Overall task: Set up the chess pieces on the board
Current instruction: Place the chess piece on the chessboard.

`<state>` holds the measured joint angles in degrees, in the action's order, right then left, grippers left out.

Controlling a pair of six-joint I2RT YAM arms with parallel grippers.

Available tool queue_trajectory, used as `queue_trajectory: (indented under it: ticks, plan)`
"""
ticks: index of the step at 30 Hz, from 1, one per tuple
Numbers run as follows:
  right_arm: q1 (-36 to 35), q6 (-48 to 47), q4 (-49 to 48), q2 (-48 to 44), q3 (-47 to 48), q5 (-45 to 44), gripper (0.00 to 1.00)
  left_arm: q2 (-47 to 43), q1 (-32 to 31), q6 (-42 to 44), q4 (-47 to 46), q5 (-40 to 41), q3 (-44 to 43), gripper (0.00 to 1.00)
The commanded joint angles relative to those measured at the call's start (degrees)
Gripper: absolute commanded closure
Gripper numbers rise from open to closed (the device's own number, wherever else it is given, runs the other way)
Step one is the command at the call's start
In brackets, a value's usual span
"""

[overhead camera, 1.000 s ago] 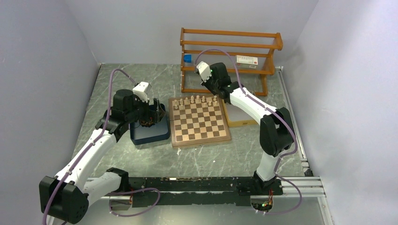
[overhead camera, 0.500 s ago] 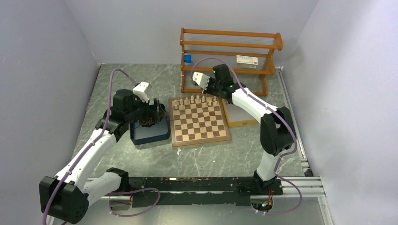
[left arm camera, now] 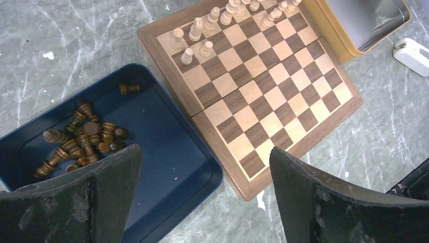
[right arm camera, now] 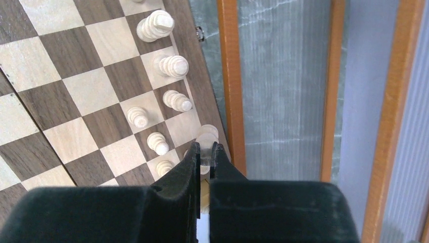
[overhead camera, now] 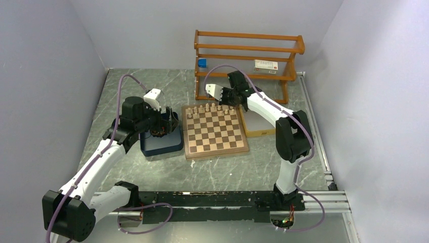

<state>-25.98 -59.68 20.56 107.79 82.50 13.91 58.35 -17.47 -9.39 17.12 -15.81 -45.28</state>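
Right pincer (overhead camera: pixel 226 97) sits low at the far edge of the board (overhead camera: pixel 215 130), toward its right end, among the cream pieces (overhead camera: pixel 210 108) lined up there. Its grip can't be read from overhead. The board lies mid-desk (overhead camera: pixel 152 86), nearer the far edge, in front of a wooden rack (overhead camera: pixel 248 50). A blue tray (overhead camera: pixel 162 148) touches the board's left side and a tan tray (overhead camera: pixel 258 129) sits at its right. Left pincer (overhead camera: pixel 164 123) hangs over the blue tray, probably staged to fetch the dark side.

Left wrist view: left pincer (left arm camera: pixel 205 152) is spread wide, with nothing between its fingers. Dark pieces (left arm camera: pixel 83 144) are heaped in one corner of the blue tray (left arm camera: pixel 162 136), one lying apart. There are none on the board (left arm camera: pixel 268 86), so the dark set looks unstarted. Cream pieces (left arm camera: pixel 202 35) fill only the far rows.

Right wrist view: right pincer (right arm camera: pixel 204 149) is clamped on a cream piece (right arm camera: pixel 207 134), pinched upright at the rim of the board (right arm camera: pixel 76 101), beside a rack rail (right arm camera: pixel 230 76). Can't tell if it's over the last square or the border. Held upright, it can drop straight onto a back-row square. The other cream pieces (right arm camera: pixel 172 66) stand close, so there's a risk of knocking one over.
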Motion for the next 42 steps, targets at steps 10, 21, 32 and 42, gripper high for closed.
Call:
queue_trajectory:
  ticks: [10,21,32,42]
  plan:
    - [1.8,-5.7,11.8,7.2,10.1,4.4,0.94,0.0,0.2,0.8,-0.5,-1.4,-0.3,0.00]
    - [1.8,-8.1,15.0,9.3,11.6,2.4,0.93,0.1,0.2,0.8,-0.6,-1.7,-0.3,0.00]
    - [1.8,-9.1,18.6,11.8,15.1,3.2,0.91,0.1,0.2,0.9,-0.8,-1.9,-0.3,0.00]
    - [1.8,-10.0,21.2,13.2,16.7,3.1,0.89,0.4,0.2,0.8,-1.0,-2.5,-0.2,0.00]
